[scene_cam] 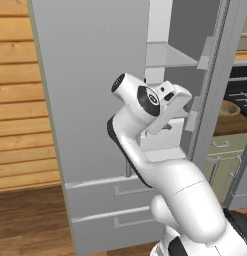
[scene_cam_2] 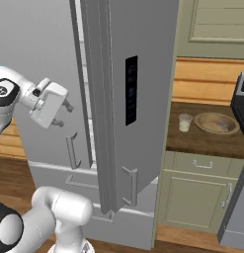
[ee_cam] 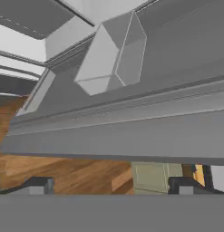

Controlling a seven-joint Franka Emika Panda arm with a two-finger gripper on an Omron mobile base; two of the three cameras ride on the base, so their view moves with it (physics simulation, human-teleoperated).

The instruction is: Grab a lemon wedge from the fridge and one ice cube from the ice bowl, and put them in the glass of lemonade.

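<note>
Beside flat grey fridge (scene_cam_2: 138, 59) door, blocky white gripper (scene_cam_2: 65, 114), jaws spread

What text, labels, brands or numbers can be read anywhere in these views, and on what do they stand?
None can be read.
The black dispenser panel on the tall grey double-door fridge carries small faint marks, too small to read.
The small clear glass of pale lemonade and the wide tan-brown ice bowl show no label.

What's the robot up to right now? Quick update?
Hand open, empty, at the fridge door gap. Glass of lemonade and ice bowl wait on counter. Door edge close ahead.
</note>
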